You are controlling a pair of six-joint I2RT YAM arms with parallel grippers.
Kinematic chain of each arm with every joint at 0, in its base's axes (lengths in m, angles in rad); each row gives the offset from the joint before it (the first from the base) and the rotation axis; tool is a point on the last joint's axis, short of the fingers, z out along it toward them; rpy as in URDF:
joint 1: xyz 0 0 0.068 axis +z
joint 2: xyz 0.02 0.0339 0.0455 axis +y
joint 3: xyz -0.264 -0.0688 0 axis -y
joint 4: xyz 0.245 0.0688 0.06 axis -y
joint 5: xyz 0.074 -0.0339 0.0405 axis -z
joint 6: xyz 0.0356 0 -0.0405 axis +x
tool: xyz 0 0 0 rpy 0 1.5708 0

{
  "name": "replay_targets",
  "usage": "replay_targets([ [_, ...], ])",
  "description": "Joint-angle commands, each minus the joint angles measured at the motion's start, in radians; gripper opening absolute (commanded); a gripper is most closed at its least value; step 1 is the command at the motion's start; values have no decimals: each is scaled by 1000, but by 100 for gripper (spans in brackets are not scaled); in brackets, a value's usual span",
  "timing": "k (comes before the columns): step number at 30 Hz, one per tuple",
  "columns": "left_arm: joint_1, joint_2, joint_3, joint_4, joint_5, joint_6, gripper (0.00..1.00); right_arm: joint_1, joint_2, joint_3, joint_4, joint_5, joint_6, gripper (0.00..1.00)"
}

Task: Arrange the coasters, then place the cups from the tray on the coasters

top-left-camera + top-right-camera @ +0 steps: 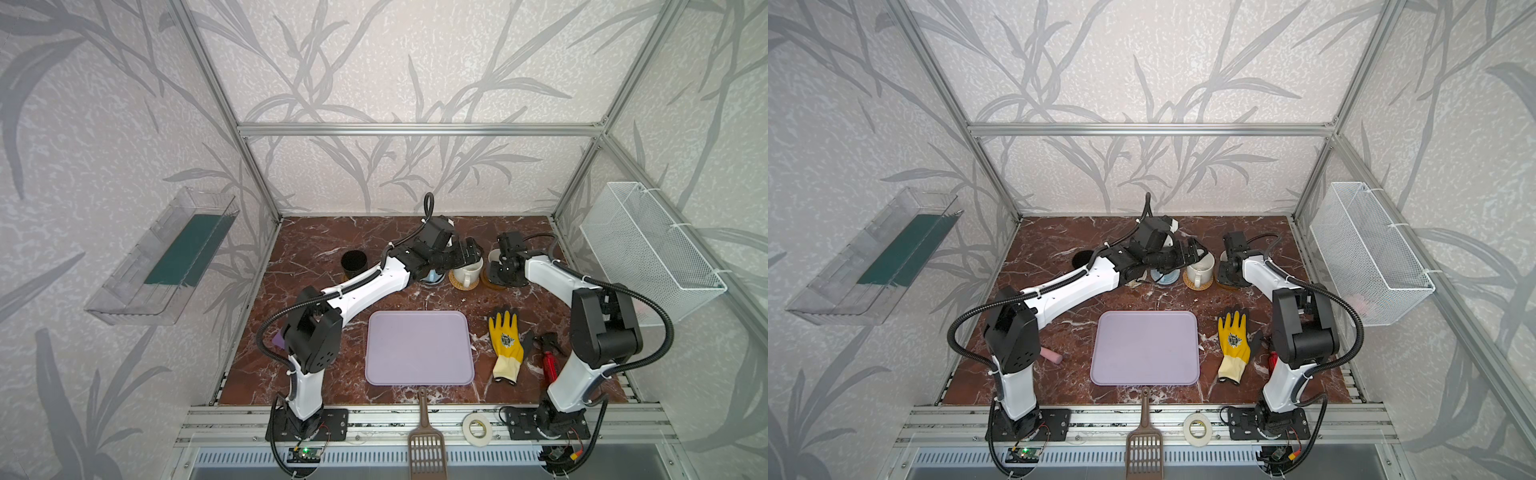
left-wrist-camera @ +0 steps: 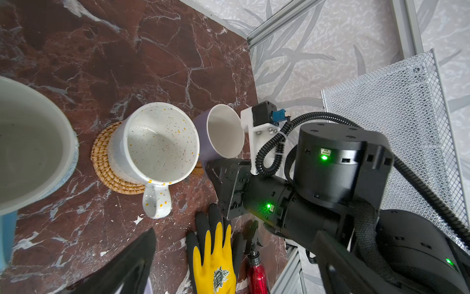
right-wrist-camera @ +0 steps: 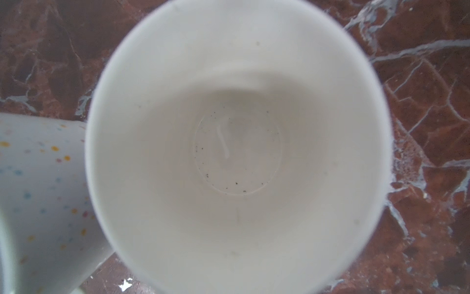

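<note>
Sitting on rattan coaster (image 2: 101, 163): cream mug (image 2: 155, 142). L claw (image 1: 471, 254) spread wide near it. R claw (image 1: 502, 272) closed at lavender mug (image 3: 236, 142), specks inside.

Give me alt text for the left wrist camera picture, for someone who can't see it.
A speckled cream mug stands on a rattan coaster on a red-brown marble table. A lavender mug sits close beside it, the black right arm next to it; a yellow glove lies nearby.
</note>
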Motion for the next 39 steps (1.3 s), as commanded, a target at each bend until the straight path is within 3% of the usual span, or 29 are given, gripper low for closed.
replay_targets([
  [1,-1,-2,-18,32,-9,-8,99,-4,-22,-33,2,-16,5,0],
  [8,-1,-10,-25,41,-9,-12,99,-4,-34,-40,-10,-10,1,3],
  [12,-2,-18,-35,42,-13,-12,99,-4,-35,-36,-13,-27,-8,15],
  [19,-2,-38,-72,66,-32,-15,99,-5,-17,-2,-45,-35,-35,24],
  [24,-1,-46,-68,48,-45,-6,99,-5,-38,-1,-51,-30,-40,38],
  [28,-1,-48,-70,45,-42,-5,99,-5,-53,3,-71,-4,-46,43],
  [33,-2,-104,-136,69,-58,17,99,-4,-206,-79,-12,43,-51,51],
  [34,0,-124,-160,71,-80,26,99,-3,-244,-101,2,51,-55,59],
  [38,10,-210,-222,27,-150,95,99,-2,-387,-175,33,60,-59,62],
  [39,14,-241,-245,20,-166,120,99,1,-422,-194,40,54,-50,92],
])
